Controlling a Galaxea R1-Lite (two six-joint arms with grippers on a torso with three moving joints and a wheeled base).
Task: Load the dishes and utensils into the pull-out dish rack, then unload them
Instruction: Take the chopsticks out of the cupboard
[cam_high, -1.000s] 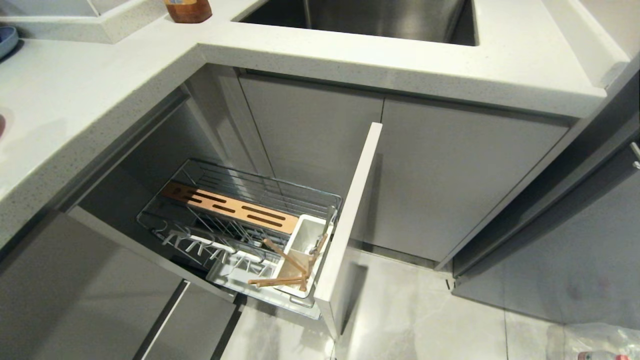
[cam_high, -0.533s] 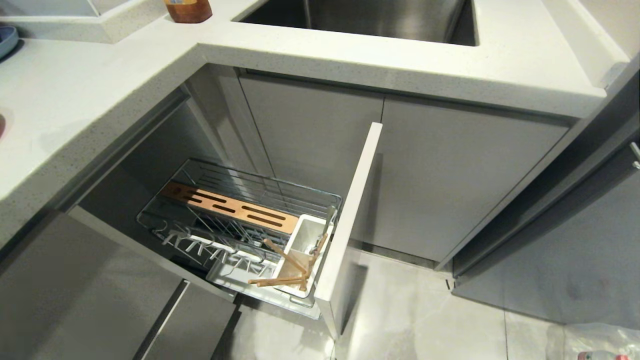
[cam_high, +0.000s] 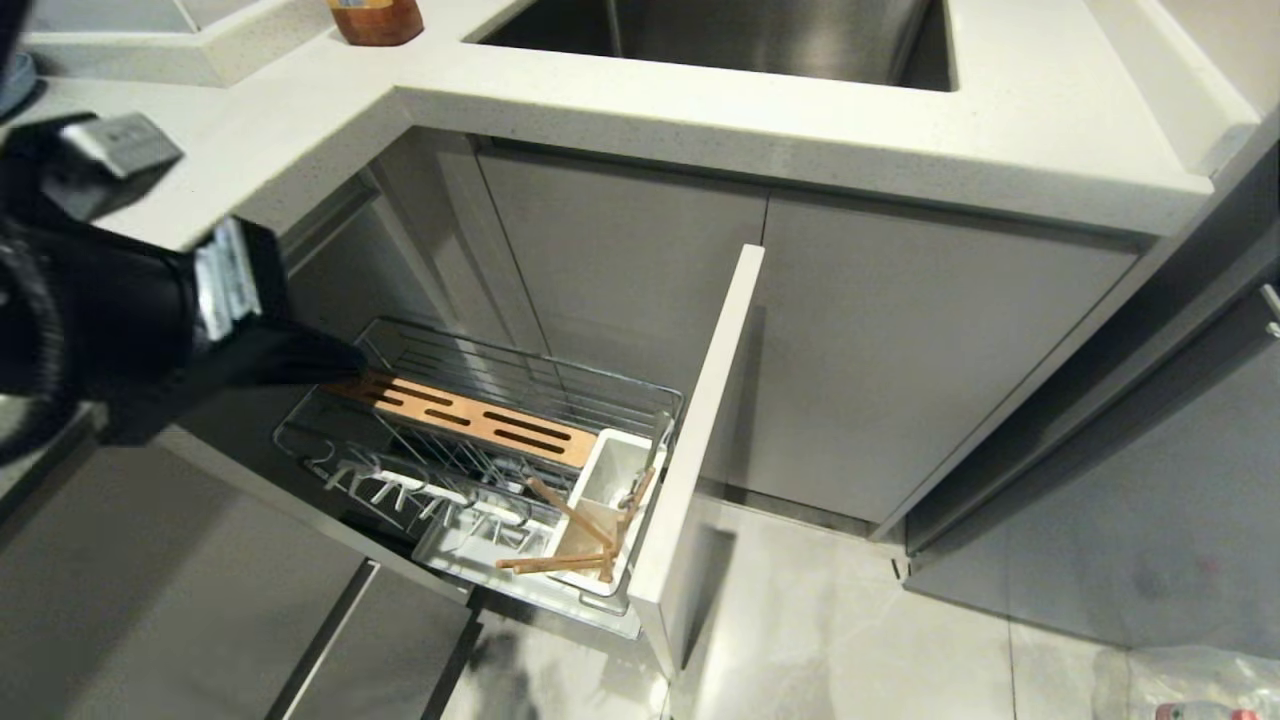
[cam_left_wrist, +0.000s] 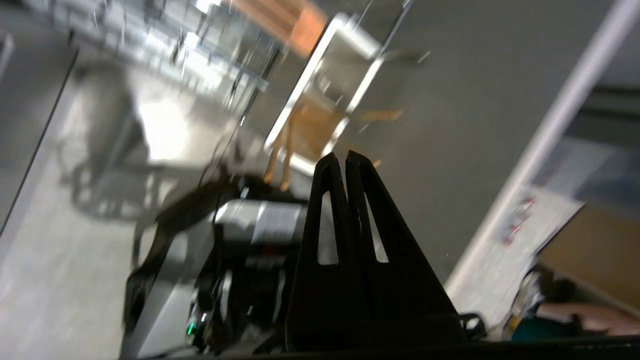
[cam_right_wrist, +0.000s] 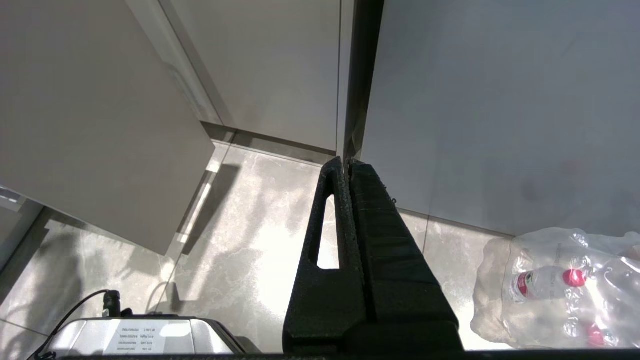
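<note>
A: Where are the chopsticks (cam_high: 565, 540)?

B: Lower centre of the head view, leaning in the white caddy (cam_high: 610, 480) at the pull-out dish rack's (cam_high: 480, 420) front, beside the spoon (cam_high: 650, 455).

A: And the arms?

B: The left gripper (cam_high: 340, 362), fingers pressed together and empty, sits at the rack's far end, left of frame. It should spread before descending on one stick. The right gripper (cam_right_wrist: 347, 165) hangs shut over the floor.
</note>
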